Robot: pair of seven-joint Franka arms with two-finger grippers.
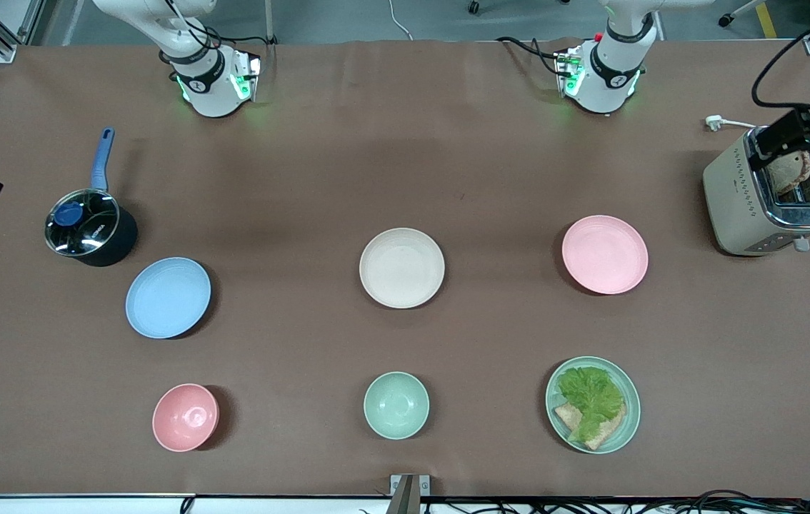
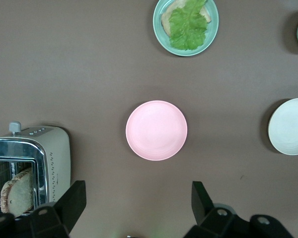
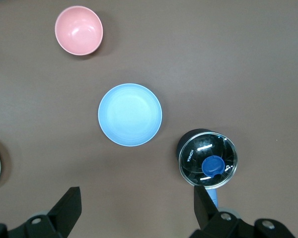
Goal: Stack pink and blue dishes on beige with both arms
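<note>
Table (image 1: 405, 143): brown and wide, all three plates lying apart on it, so nothing is stacked yet.
Toaster (image 1: 769, 196): at my left arm's end, bread in its slot (not my business).
Pot (image 1: 91, 228): lidded, at my right arm's end, just beside the blue plate.
Beige plate (image 1: 402, 268): mid-table, bare, waiting to take both others.
Pink plate (image 1: 605, 254): toward my left arm's end, well apart from the beige.
Blue plate (image 1: 168, 297): toward my right arm's end, a little nearer the front camera than the beige.
Left gripper (image 2: 138, 201): high over the table above the toaster, fingers spread wide, holding nothing.
Right gripper (image 3: 137, 203): high near the blue plate, fingers likewise apart.
Progress: both lifts and both placements remain, I judge.
</note>
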